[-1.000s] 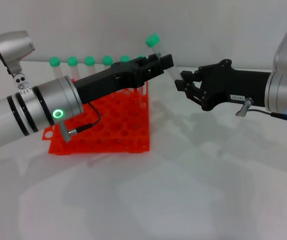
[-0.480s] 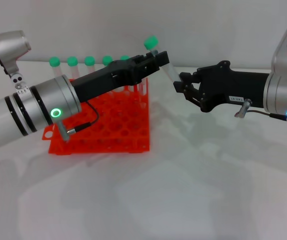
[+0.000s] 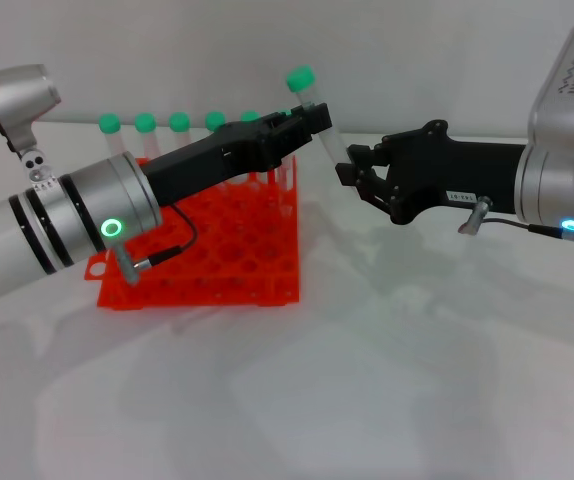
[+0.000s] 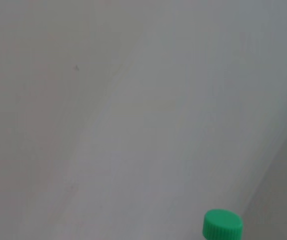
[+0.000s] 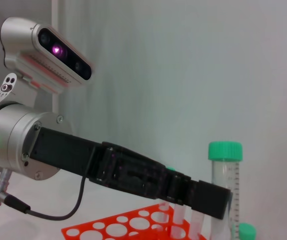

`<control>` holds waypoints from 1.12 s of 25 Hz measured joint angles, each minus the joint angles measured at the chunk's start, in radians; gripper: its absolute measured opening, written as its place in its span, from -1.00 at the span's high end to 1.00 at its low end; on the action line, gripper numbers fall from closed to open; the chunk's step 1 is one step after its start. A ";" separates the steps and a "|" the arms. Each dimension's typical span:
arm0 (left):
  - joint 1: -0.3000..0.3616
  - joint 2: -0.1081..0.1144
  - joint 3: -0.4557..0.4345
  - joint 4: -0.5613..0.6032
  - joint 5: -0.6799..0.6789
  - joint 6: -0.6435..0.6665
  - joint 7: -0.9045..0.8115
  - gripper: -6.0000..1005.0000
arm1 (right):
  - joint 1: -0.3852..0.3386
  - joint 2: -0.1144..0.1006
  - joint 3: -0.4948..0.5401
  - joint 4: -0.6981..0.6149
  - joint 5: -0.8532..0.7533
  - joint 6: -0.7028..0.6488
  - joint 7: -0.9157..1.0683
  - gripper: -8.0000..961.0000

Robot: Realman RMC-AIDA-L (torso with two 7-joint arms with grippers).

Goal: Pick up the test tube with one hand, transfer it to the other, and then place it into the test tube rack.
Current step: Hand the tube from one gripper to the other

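Note:
The test tube point(image 3: 304, 88), clear with a green cap, is held tilted in the air above the rack's right edge. My right gripper point(image 3: 345, 168), on the blue-lit arm, is shut on its lower end. My left gripper point(image 3: 312, 120), on the green-lit arm, reaches over the orange-red test tube rack point(image 3: 217, 250) and meets the tube just below the cap; I cannot tell whether it grips. The right wrist view shows the tube point(image 5: 225, 170) upright at the tip of the left gripper point(image 5: 211, 197), with the rack point(image 5: 118, 230) below. The left wrist view shows only the green cap point(image 4: 223, 226).
Several other green-capped tubes point(image 3: 179, 122) stand in the rack's back row behind the left arm. A thin cable point(image 3: 167, 250) hangs from the left wrist over the rack. White tabletop point(image 3: 367, 380) lies in front and to the right.
Both grippers have shifted a little to the left with the tube between them. The right gripper has come closer to the rack, and the tube stands slightly more upright.

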 joint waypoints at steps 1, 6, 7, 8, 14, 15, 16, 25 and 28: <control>0.001 0.000 0.000 0.000 -0.002 0.000 0.001 0.60 | 0.001 0.000 0.000 0.002 0.001 0.000 0.000 0.62; 0.004 0.000 0.002 0.004 -0.007 0.000 0.002 0.60 | 0.003 -0.001 0.004 0.012 0.000 0.002 -0.001 0.62; 0.004 0.000 0.003 0.004 -0.008 0.000 0.002 0.60 | 0.003 -0.001 0.005 0.013 -0.001 0.003 -0.001 0.62; 0.005 0.000 0.003 0.004 -0.009 0.000 0.002 0.60 | 0.002 -0.001 0.005 0.014 -0.002 0.004 -0.001 0.62; 0.007 0.000 0.003 0.006 -0.011 0.001 0.003 0.60 | -0.007 -0.004 0.008 0.014 -0.006 0.008 0.005 0.51; 0.008 0.000 0.004 0.006 -0.011 0.001 0.003 0.60 | -0.008 -0.003 0.008 0.014 -0.005 0.007 0.006 0.49; 0.008 0.000 0.004 0.006 -0.011 0.001 0.003 0.60 | -0.010 -0.003 0.009 0.014 -0.005 0.007 0.007 0.46; 0.025 0.001 0.001 0.008 -0.011 -0.012 0.105 0.60 | -0.030 -0.002 0.047 0.014 0.005 0.010 0.010 0.00; 0.032 0.005 0.001 0.009 -0.005 -0.031 0.181 0.60 | -0.049 -0.002 0.074 0.014 0.007 0.016 0.010 -0.26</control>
